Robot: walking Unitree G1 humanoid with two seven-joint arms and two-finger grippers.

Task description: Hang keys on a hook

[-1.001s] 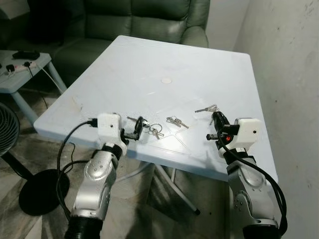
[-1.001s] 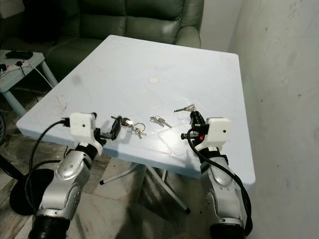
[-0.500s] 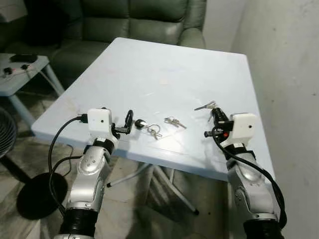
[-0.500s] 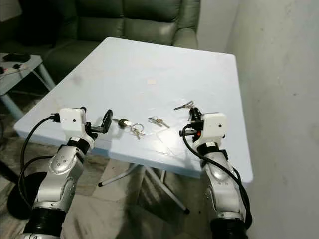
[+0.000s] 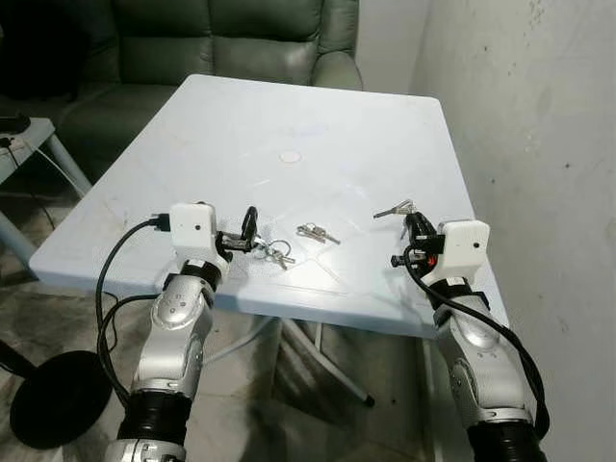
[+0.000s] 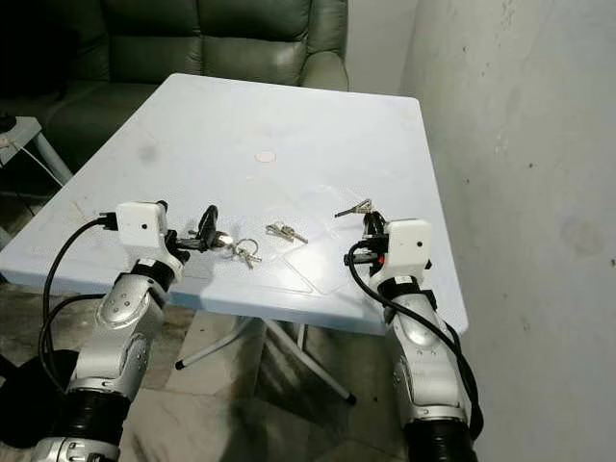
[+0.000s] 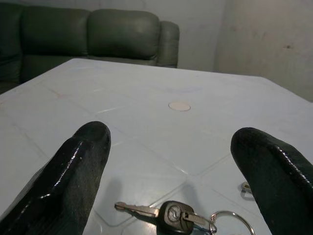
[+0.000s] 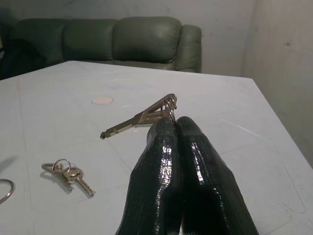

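Two key sets lie on the pale blue table [image 5: 289,106]. A black-headed key on a ring [image 5: 267,249] lies just past my left gripper [image 5: 247,231], which is open. In the left wrist view that key [image 7: 171,215] rests low between the two fingers [image 7: 80,166], untouched. A small pair of keys [image 5: 316,232] lies at mid-table. A third key set [image 5: 395,208] hangs held in the tips of my right gripper [image 5: 414,229]. In the right wrist view its fingers [image 8: 176,147] are pressed together with the key set's ring between them, and the keys are held above the table.
A green sofa [image 5: 221,38] stands behind the table. A bare wall [image 5: 529,125] runs close along the right side. A small side table [image 5: 19,144] and a black round base [image 5: 48,409] stand on the floor at left. The table has a white cap [image 5: 289,156] at its middle.
The camera has shifted, so the whole scene sits differently. My left gripper has closed the gap to the black-headed key again. The right gripper still holds its key set.
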